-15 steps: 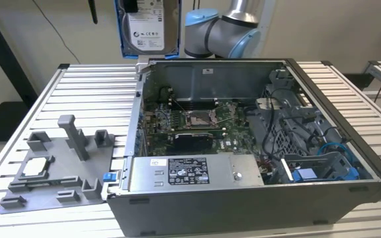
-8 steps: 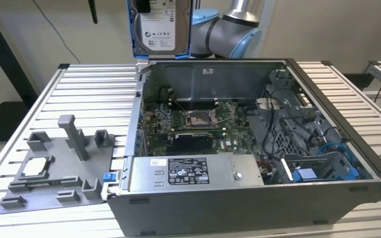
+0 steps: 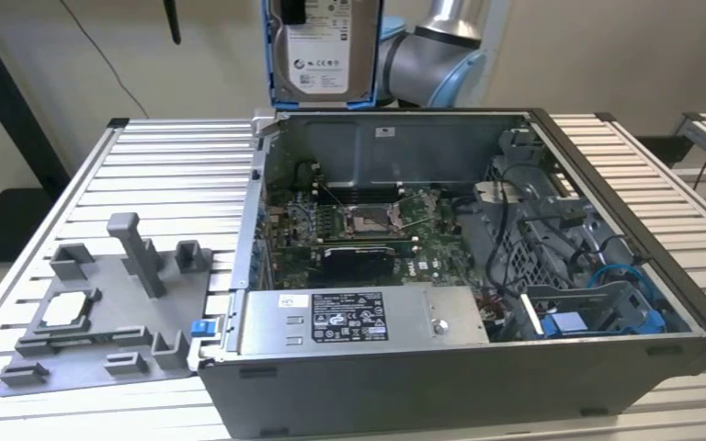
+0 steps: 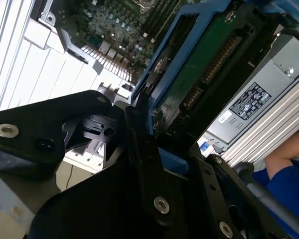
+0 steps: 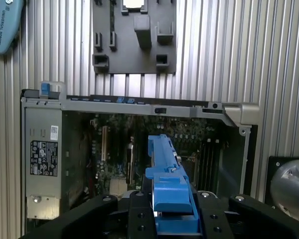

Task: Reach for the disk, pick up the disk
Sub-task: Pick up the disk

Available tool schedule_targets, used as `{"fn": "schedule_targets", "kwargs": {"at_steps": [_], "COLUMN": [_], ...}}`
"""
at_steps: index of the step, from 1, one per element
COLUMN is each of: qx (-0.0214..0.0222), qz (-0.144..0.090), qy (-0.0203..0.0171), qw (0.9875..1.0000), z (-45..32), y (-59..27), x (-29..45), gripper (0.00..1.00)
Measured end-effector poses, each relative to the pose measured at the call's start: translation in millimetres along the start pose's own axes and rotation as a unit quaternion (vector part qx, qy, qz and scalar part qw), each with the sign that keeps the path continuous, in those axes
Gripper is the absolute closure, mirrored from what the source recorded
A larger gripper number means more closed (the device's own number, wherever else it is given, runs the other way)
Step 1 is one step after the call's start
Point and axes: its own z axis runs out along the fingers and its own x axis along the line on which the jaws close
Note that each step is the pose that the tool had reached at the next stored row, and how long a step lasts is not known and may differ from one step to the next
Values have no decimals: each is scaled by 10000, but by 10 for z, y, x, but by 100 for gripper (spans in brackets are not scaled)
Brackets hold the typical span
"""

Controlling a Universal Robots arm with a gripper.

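Above the table [image 3: 157, 175], at twelve o'clock of the case [image 3: 451, 390], the gripper [image 4: 162, 144] clamps the disk [image 3: 317, 46]; a slipping bracket [image 5: 169, 194] could drop it inside.

Print on disk [image 3: 320, 46] & PSU [image 3: 366, 317] too small to read.

Disk [image 3: 320, 50] in claw [image 5: 173, 215], prob. above PC case [image 3: 451, 395]; tray [image 3: 120, 335] at exterior view's left.
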Motion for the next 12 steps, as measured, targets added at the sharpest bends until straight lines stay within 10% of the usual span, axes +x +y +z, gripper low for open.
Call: {"fn": "schedule_targets", "kwargs": {"at_steps": [12], "qx": [0], "qz": [0], "qy": [20], "qw": [10000], "z": [11], "y": [-365], "x": [11], "gripper": [100]}}
